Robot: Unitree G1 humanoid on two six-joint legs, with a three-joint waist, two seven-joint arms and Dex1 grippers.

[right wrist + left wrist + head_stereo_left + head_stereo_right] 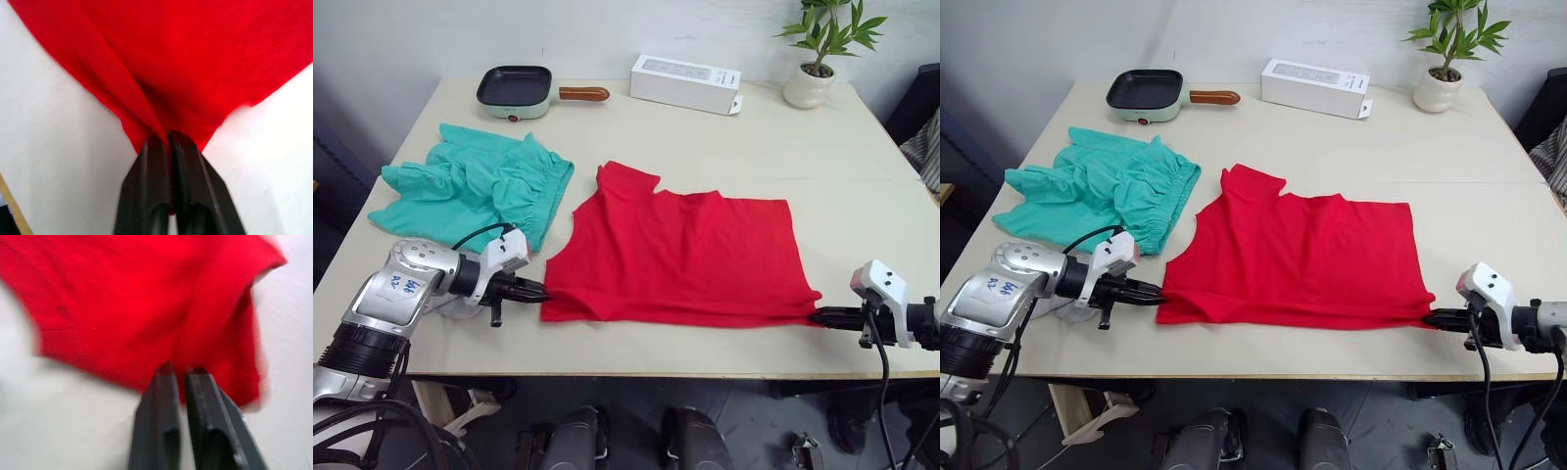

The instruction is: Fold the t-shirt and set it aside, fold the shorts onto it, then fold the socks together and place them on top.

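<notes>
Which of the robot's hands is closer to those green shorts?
Left. The left hand pinches the t-shirt corner just in front of the shorts; the right hand grips the shirt's opposite near corner, far across the table.

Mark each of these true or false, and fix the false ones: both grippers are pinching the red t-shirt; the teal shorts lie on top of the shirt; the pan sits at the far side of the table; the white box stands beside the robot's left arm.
1. Both grippers pinch the t-shirt. True: the left gripper and the right gripper are each shut on a near corner.
2. The shorts lie on the shirt. False: they lie beside it, to the robot's left.
3. The pan sits at the table's far side. True.
4. The white box stands beside the left arm. False: it is at the far edge, near the potted plant.
</notes>
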